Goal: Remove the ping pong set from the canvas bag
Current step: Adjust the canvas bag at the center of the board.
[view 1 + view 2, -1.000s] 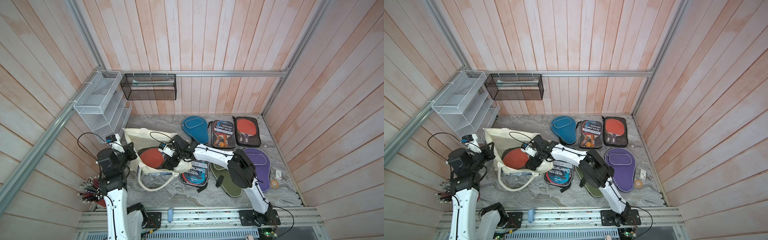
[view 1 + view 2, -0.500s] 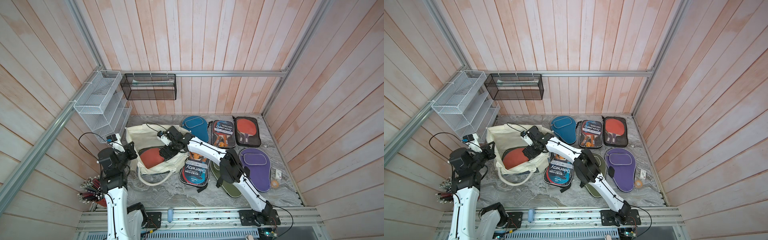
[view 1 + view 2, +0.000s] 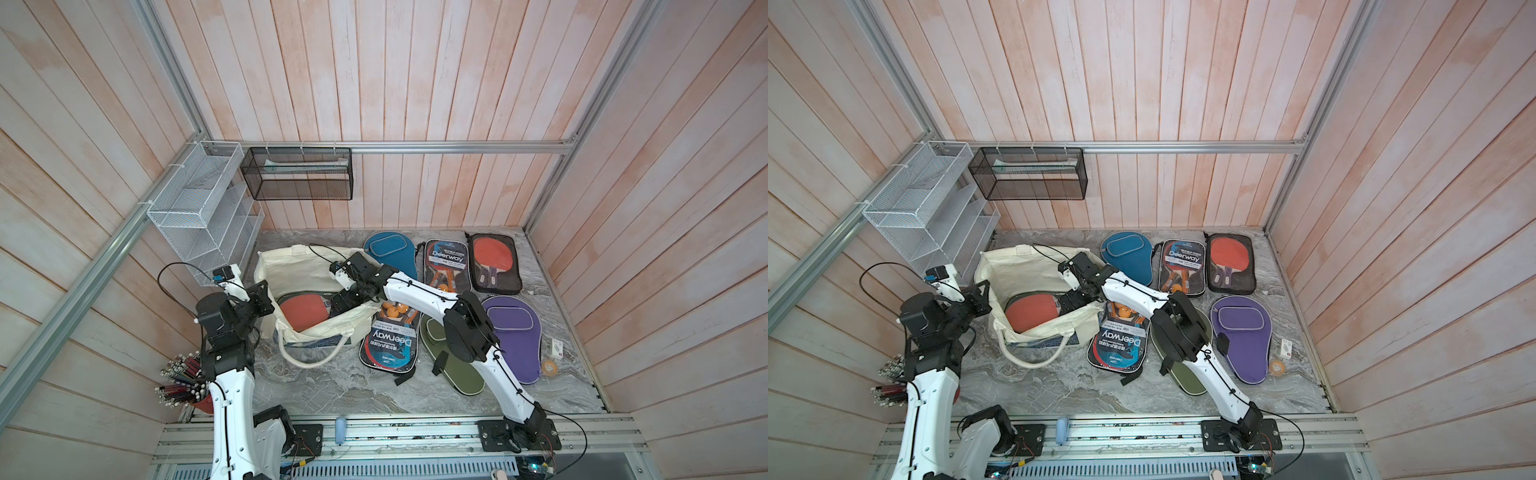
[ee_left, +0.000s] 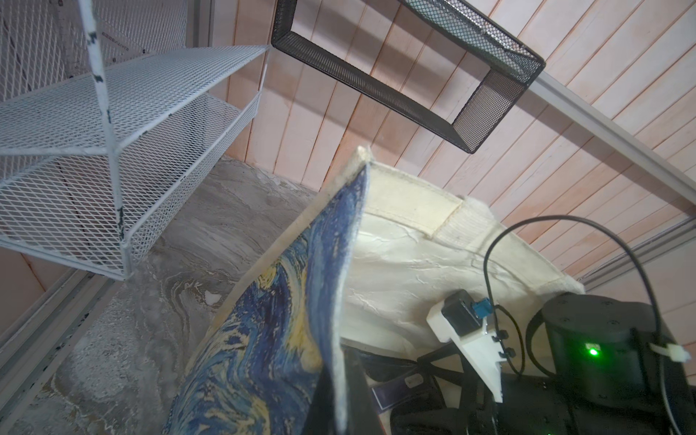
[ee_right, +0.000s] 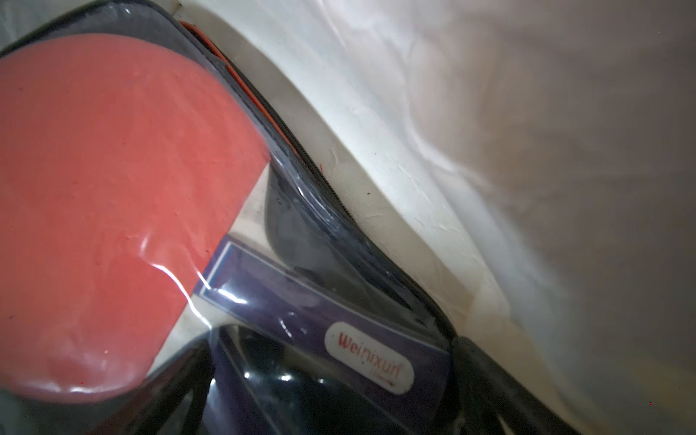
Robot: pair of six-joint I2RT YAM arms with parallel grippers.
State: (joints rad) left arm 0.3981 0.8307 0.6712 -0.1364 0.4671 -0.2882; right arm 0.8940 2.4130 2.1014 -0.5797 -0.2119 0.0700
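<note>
Left wrist view: marbled grey surface (image 4: pixel 124 320), pink plank walls (image 4: pixel 339 94); my left tool (image 4: pixel 335 384) pinches the starry cream canvas bag (image 4: pixel 271 339), right tool (image 3: pixel 343 300) spread inside.

You are not seeing the tips of the right fingers (image 3: pixel 341 302) down inside the canvas bag (image 3: pixel 291 272). In the right wrist view, the ping pong set (image 5: pixel 124 196) is running off the frame and the bag cloth is blurring. The left fingers (image 4: pixel 341 391) are getting cut off at the frame edge. The right arm (image 3: pixel 465 328) is covering part of the olive paddle case (image 3: pixel 457 370).
</note>
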